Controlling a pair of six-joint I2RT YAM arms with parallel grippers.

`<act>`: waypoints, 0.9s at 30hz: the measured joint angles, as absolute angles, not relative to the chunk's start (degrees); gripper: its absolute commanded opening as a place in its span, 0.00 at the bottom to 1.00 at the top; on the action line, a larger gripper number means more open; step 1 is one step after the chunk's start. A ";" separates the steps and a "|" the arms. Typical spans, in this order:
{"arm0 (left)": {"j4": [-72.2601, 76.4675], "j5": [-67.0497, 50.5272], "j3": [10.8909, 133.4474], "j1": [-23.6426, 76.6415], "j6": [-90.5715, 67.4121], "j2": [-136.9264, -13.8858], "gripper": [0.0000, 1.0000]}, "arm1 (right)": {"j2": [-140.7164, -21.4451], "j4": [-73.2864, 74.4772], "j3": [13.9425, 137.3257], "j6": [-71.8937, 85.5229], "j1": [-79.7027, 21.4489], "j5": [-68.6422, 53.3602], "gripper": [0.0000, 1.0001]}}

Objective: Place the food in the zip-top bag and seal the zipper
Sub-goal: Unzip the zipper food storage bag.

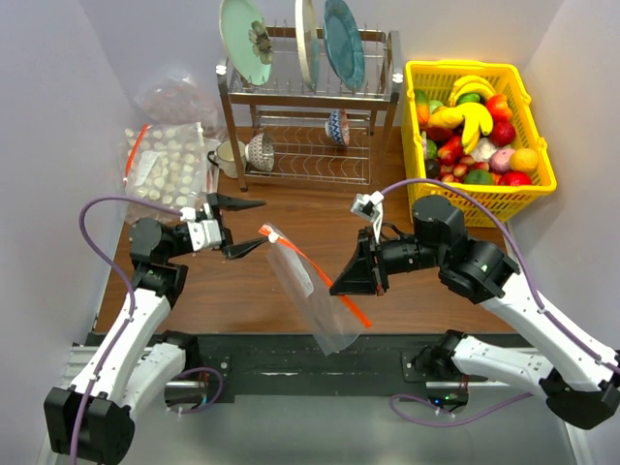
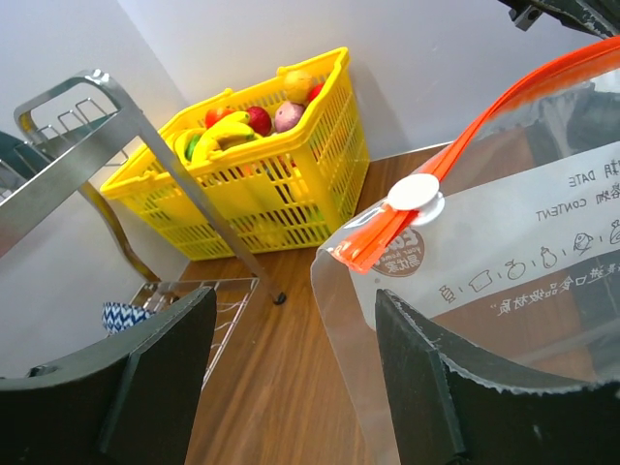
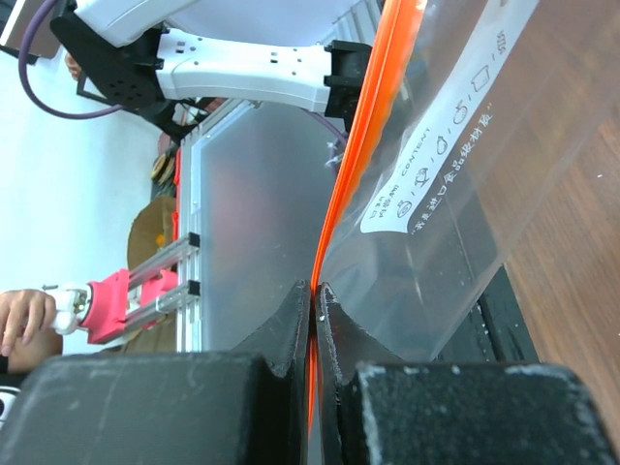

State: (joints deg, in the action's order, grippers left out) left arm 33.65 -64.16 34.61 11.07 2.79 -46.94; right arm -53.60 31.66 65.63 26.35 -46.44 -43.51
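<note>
The clear zip-top bag hangs above the table, held up by its red-orange zipper. My right gripper is shut on the zipper strip near its lower end. A white slider sits at the zipper's far end. My left gripper is open and empty, its fingers just beside the bag's slider corner. The food, with a yellow banana bunch and red and green fruits, lies in the yellow basket at the back right, also in the left wrist view.
A metal dish rack with plates and cups stands at the back middle. A larger clear bag of pale lumps lies at the back left. White walls close both sides. The wooden table ends at a black rail in front.
</note>
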 measured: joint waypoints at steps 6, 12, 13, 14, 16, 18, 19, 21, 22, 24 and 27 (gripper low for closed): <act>36.10 -66.19 34.61 11.40 2.48 -46.89 0.71 | -53.63 31.11 65.10 26.81 -46.44 -44.49 0.02; 41.60 -68.31 33.93 12.05 -1.13 -46.92 0.24 | -54.37 30.72 64.49 26.85 -46.44 -44.58 0.02; 42.48 -68.79 33.74 12.16 -1.65 -46.94 0.04 | -54.65 30.72 64.42 26.83 -46.44 -44.56 0.02; 43.03 -69.06 33.65 12.29 -2.22 -46.96 0.00 | -54.89 30.74 64.36 26.81 -46.44 -44.56 0.02; 43.64 -69.34 33.54 12.45 -2.55 -47.03 0.00 | -55.24 30.83 64.23 26.76 -46.44 -44.49 0.02; 43.48 -69.47 33.54 12.56 -2.42 -47.00 0.00 | -55.44 30.85 64.23 26.41 -46.44 -44.42 0.07; 43.13 -69.49 33.52 12.58 -2.39 -46.96 0.00 | -55.46 30.94 64.23 26.13 -46.44 -44.23 0.11; 42.50 -69.43 33.43 12.60 -2.39 -46.78 0.00 | -55.48 31.81 64.31 25.26 -46.44 -42.87 0.36; 42.22 -69.36 33.21 12.67 -2.39 -46.50 0.00 | -55.55 33.12 64.55 24.25 -46.44 -41.50 0.47; 41.39 -69.19 32.71 12.88 -2.39 -45.65 0.00 | -55.92 35.66 65.36 22.57 -46.44 -38.15 0.68; 41.04 -68.84 32.36 13.13 -2.59 -44.88 0.00 | -56.93 39.53 67.11 18.59 -46.44 -30.37 0.68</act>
